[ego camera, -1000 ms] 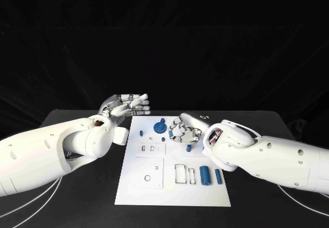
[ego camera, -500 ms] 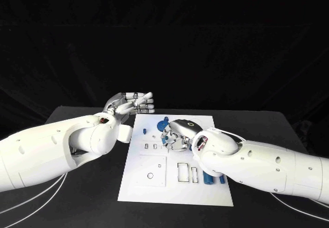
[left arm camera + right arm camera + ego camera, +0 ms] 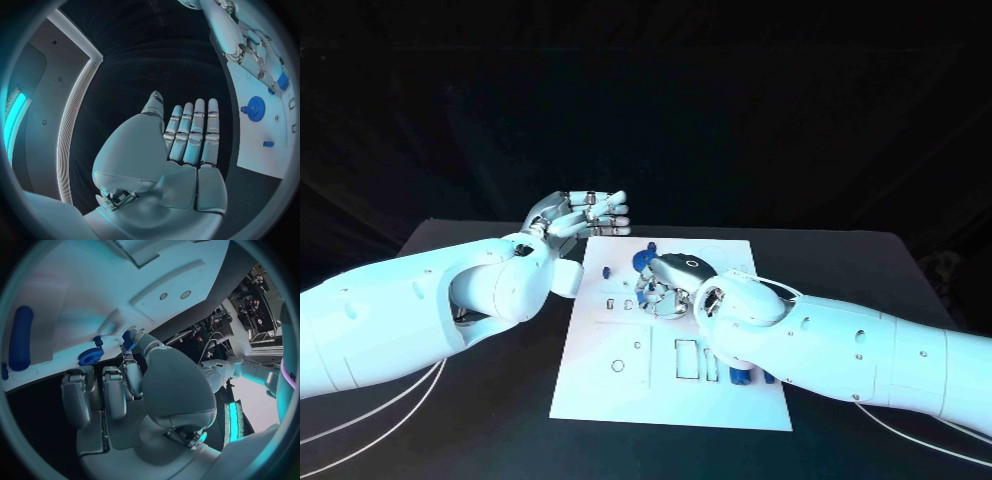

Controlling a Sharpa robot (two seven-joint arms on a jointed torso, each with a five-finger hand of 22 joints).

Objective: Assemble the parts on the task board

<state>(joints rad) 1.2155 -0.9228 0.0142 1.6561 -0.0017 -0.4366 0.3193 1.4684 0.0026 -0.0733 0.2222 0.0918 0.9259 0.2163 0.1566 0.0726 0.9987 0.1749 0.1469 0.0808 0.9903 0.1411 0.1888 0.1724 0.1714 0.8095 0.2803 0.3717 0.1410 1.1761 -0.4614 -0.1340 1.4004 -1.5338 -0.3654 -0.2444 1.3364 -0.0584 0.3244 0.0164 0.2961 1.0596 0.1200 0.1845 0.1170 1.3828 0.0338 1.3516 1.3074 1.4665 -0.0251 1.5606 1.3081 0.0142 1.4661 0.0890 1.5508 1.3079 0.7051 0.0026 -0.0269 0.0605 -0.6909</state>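
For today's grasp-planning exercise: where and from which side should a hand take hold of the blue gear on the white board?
Grip the blue gear by its toothed rim, coming straight down from above. It lies flat on the task board, so only the rim offers opposing faces. The right hand crowds its near side, so the far side is probably freer.

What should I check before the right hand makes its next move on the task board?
1. Left hand holds nothing, beside the board: ok.
2. Right hand is over the task board: ok.
3. Small blue part at its fingertips is firmly pinched: cannot tell.
4. Blue gear lies clear of the fingers: ok.
5. Blue cylinder lies away from the hand: ok.
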